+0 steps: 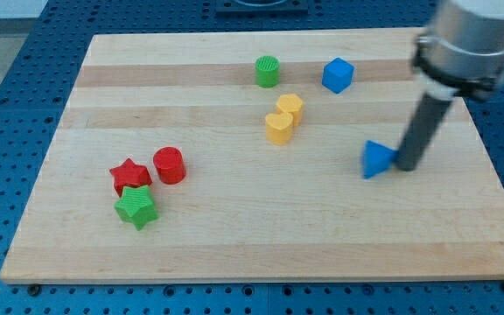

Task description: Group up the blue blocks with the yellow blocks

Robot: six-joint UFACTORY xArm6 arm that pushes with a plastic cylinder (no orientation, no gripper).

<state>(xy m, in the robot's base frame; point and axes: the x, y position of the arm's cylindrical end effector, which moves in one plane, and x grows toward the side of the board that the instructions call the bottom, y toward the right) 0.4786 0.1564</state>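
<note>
My tip (404, 166) rests on the tabletop (234, 236) just at the view's right of the blue triangular block (376, 159), touching or nearly so — I cannot tell which. There is no gripper here, only the rod, its upper body blurred and cut off by the view's top edge. From that blue triangle, two yellow blocks (283, 118) sit touching each other toward the view's upper left; the blue cube (338, 75) lies above, the green cylinder (268, 71) beyond it. Far left — red star (129, 176), red cylinder (170, 164), green star (136, 207). No writing is legible.
</note>
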